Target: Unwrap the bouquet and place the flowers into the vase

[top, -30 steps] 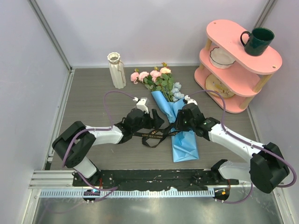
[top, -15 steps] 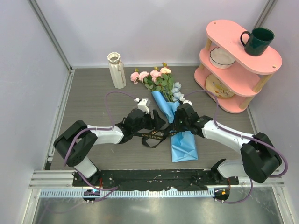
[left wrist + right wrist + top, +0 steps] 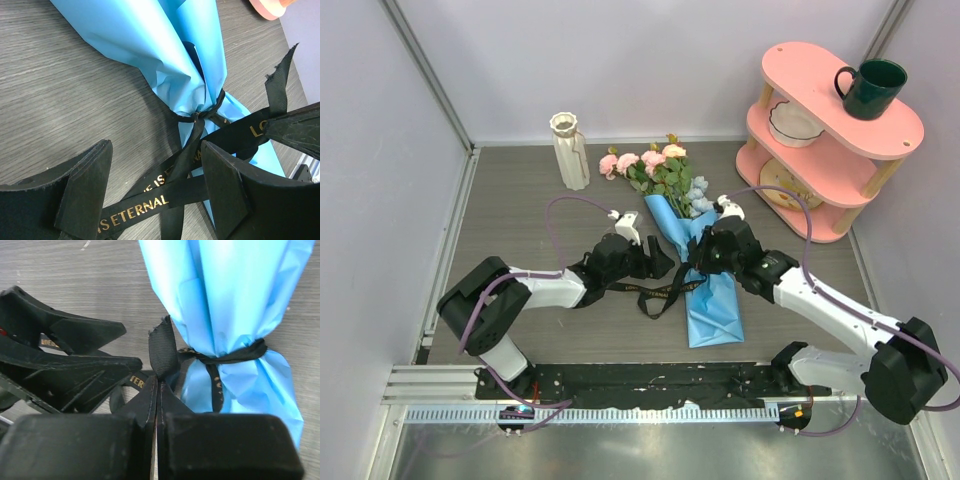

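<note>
1. Since a second ago, my right pincer (image 3: 156,390) has drawn its jaws fully together. Its elbow, which had swung inward at the lower right of the overhead view, is back out near that corner.
2. Those jaws are now clamped flat on one frayed tail of the black ribbon with gold lettering (image 3: 161,347). The tail stands up from between the fingertips in the middle of the right wrist view.
3. My left pincer (image 3: 155,160) has its jaws wide apart and grips nothing. Lengths of ribbon run between its two fingers along the bottom of the left wrist view.
4. The bouquet in its blue paper wrap (image 3: 712,310) lies flat on the grey wood-grain table (image 3: 520,210) at the centre of the overhead view. The blooms point to the top of the frame, and the ribbon is knotted round the wrap's narrow waist.
5. The pink, peach and pale blue flowers (image 3: 655,165) fan out of the wrap's mouth at upper centre.
6. The tall cream-white ribbed vase (image 3: 570,150) stands upright to the left of the blooms, apart from them.
7. A pink tiered shelf (image 3: 820,75) fills the upper right. A dark green mug (image 3: 870,88) sits on its top tier and a white bowl (image 3: 792,125) on the tier below.
</note>
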You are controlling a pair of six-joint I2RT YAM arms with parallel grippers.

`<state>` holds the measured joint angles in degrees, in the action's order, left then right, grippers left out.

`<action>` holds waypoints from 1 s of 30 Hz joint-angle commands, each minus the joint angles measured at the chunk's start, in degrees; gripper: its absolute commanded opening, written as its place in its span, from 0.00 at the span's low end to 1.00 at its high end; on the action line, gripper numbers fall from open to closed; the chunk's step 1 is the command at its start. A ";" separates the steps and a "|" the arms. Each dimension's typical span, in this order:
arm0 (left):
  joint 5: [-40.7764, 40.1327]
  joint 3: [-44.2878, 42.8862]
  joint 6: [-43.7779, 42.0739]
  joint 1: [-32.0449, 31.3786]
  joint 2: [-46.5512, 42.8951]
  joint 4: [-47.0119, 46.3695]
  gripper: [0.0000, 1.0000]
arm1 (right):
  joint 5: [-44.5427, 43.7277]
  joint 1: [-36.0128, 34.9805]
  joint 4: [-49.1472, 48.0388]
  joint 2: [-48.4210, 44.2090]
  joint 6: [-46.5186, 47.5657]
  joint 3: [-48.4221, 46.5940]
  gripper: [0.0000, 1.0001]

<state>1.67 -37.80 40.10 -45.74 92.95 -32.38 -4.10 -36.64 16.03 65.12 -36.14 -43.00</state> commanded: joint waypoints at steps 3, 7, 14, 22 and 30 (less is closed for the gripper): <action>0.61 -1.13 -0.11 0.29 0.13 -2.42 0.75 | -8.27 -0.27 7.33 -4.11 2.82 -4.79 0.01; 0.44 -1.05 -0.11 0.30 -0.22 -2.34 0.75 | -17.30 -0.27 12.96 -9.57 6.86 -10.59 0.01; 0.61 -0.87 -0.28 0.30 -0.49 -2.34 0.75 | -48.42 -0.27 22.02 -16.34 14.24 -24.05 0.01; 1.58 -1.05 -0.37 0.47 -0.14 -2.42 0.76 | -50.49 -0.27 15.79 -24.95 19.36 -28.19 0.01; -1.23 3.07 0.42 0.65 -3.82 -7.51 0.75 | -2.33 -0.27 3.43 -13.66 13.91 -29.33 0.01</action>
<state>2.59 -37.34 40.16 -45.56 92.86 -34.02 -35.05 -36.67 29.04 41.23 -19.16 -71.35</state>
